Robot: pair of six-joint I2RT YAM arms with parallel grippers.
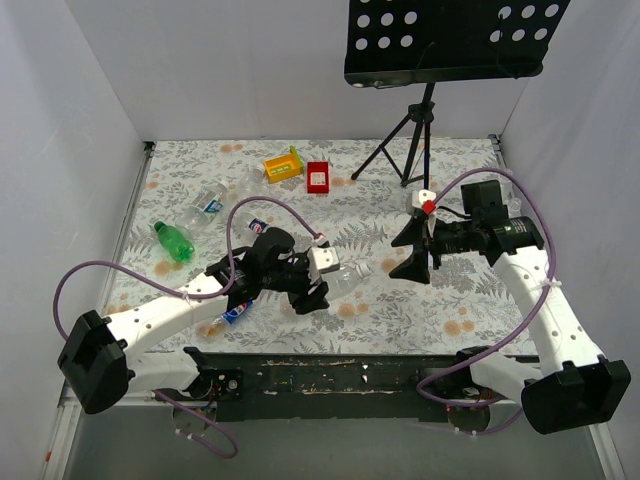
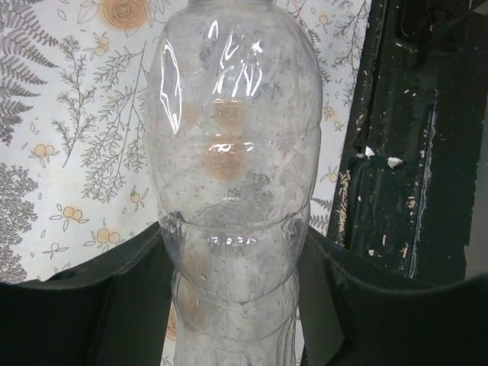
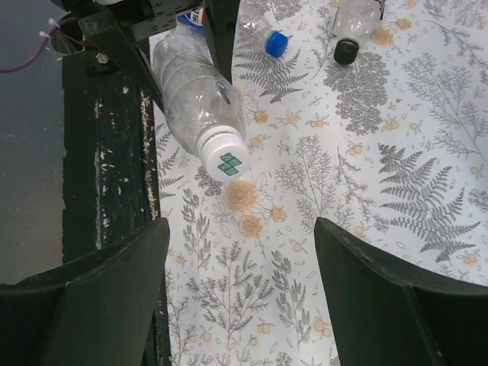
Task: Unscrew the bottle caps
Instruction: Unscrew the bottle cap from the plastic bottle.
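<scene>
Clear bottle (image 2: 232, 191) clenched in left gripper (image 1: 315, 287), white cap (image 3: 226, 158) pointing right. Next: advance spread right gripper (image 3: 242, 229), pinch cap, twist.

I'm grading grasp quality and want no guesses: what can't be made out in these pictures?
Left wrist view: the clear bottle in the left gripper runs off the top edge, cutting off its white cap.
Top external view: that cap is too small to make out in detail.
Right wrist view: the black-capped bottle is cut by the top edge.
No view shows whether the white cap is loosened.
</scene>
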